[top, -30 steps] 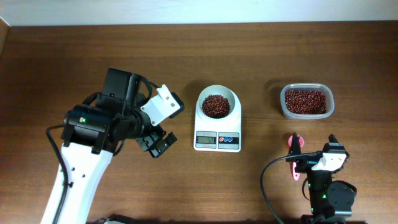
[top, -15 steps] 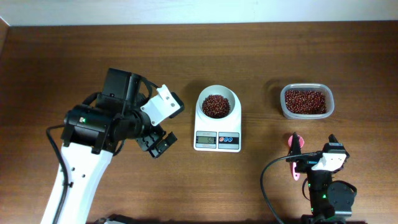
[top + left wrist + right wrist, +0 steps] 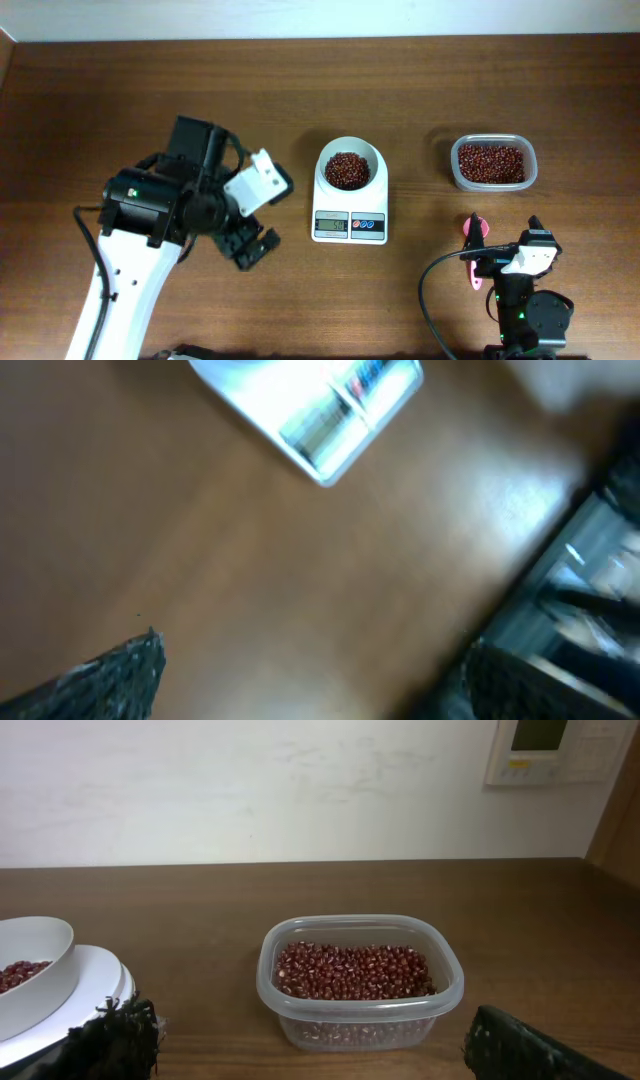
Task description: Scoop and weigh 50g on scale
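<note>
Overhead view of a dark brown wooden desk with visible grain and a faint sheen. At its centre sits the scale, a small white body of smooth plastic with rounded corners. It has a grey display and blue and red buttons along its near edge. On it rests a round white bowl holding a low heap of beans, tiny glossy ovals of dark red-brown.

Well to the right, a clear rectangular tub with soft corners and a rolled lip holds a fuller layer of the same beans.

The left claw hangs above bare desk to the left of the scale, its jaws spread fully and holding nothing. Its own camera view is blurred.

The right claw hovers at the near right, pointing at the tub. It too is spread to its widest and empty. A slim pink plastic scoop lies on the desk, overlapped in this view by one of its fingers. Whether they touch cannot be told.

Scooping looks paused or finished, with beans already in the bowl and the scoop laid down. The display is too small to read. If the weight is short, the right claw would have to close on the scoop's thin handle and dip it into the tub.
</note>
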### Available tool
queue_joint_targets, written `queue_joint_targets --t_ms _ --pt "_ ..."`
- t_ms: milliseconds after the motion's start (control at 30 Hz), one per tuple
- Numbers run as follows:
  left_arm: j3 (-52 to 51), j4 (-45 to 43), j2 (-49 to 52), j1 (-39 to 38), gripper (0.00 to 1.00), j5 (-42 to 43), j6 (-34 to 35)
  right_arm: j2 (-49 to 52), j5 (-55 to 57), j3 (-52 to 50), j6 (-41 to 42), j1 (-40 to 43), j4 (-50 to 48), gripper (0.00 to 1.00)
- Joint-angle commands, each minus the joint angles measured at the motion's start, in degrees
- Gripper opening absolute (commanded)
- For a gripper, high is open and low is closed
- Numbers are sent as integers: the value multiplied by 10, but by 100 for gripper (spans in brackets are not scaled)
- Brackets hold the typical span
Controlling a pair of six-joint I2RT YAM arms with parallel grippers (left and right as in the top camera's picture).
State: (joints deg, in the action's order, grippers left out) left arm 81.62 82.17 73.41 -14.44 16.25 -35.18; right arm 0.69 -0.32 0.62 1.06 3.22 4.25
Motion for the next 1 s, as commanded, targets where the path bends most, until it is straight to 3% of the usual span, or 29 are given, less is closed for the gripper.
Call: queue_joint_targets --t_ms 0,233,800,967 --pt "7 56 -15 3 99 -30 6 -3 -6 -3 0 2 3 99" --pt "7 124 -88 3 99 -51 165 -3 -6 -3 0 2 3 99" --pt "-27 115 -497 6 99 -69 165 -3 -6 -3 0 2 3 99" --pt "-29 114 -553 66 99 -68 165 -3 -6 -3 0 2 3 99"
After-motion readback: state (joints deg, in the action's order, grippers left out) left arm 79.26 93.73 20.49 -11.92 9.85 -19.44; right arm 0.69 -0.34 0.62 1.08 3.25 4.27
